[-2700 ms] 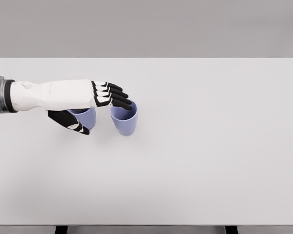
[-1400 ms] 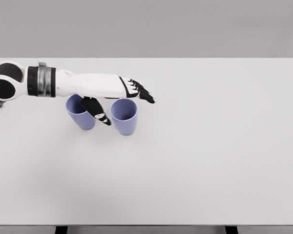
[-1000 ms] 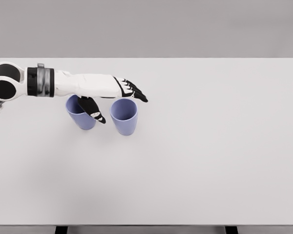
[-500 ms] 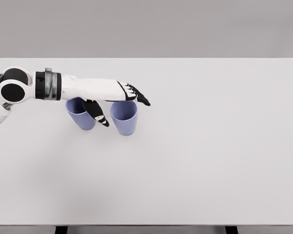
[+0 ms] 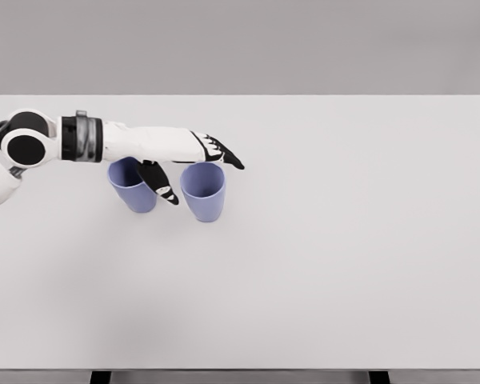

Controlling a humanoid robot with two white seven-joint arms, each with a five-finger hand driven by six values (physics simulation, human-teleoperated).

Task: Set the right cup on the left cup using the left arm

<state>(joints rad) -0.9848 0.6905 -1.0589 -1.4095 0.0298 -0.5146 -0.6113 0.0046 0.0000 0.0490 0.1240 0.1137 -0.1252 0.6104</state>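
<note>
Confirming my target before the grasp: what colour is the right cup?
Periwinkle blue, plain, matching its neighbour. The right cup shows best in the head view.

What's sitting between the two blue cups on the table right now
In the head view, the left hand's black thumb hangs down in the gap between the left cup and the right cup. Nothing else lies there.

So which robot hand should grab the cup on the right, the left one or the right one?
The left robot hand. It hovers right over the two purple cups, fingers stretched out above the right cup, thumb hanging between it and the left cup. It holds nothing. The right arm isn't in the picture.
</note>
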